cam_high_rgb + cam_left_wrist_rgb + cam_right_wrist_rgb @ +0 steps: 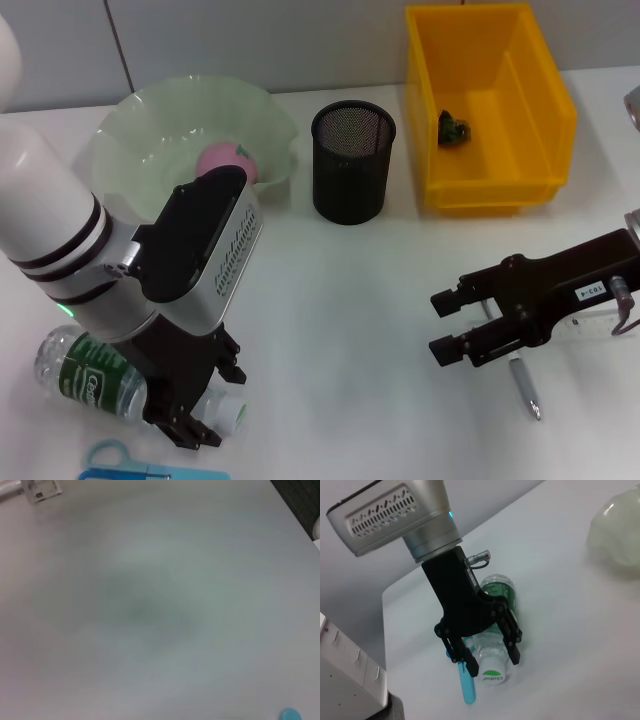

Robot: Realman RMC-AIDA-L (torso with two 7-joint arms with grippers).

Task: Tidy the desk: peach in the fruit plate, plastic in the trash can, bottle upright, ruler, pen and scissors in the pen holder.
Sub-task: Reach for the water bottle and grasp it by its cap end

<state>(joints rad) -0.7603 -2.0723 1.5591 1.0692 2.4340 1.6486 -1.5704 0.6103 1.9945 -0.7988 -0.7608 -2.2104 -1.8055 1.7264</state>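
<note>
Pink peach already lies in the pale green fruit plate, left of the black mesh pen holder, so that part looks done. A small dark crumpled piece, probably the plastic, sits inside the yellow bin right of the pen holder, which I take to be the trash can; that part seems done too.

Left undone: the water bottle lies on its side on the white counter, well in front and to the left of the pen holder. The left gripper is down over its capped neck, jaws spread to either side of it and not yet clenched, as the right wrist view shows. Standing the bottle up appears to be the step in hand.

Blue-handled scissors lie just in front of the bottle. The pen and clear ruler lie in front and to the right of the pen holder, under the right gripper, whose jaws are apart and hold nothing. The pen holder looks empty.
</note>
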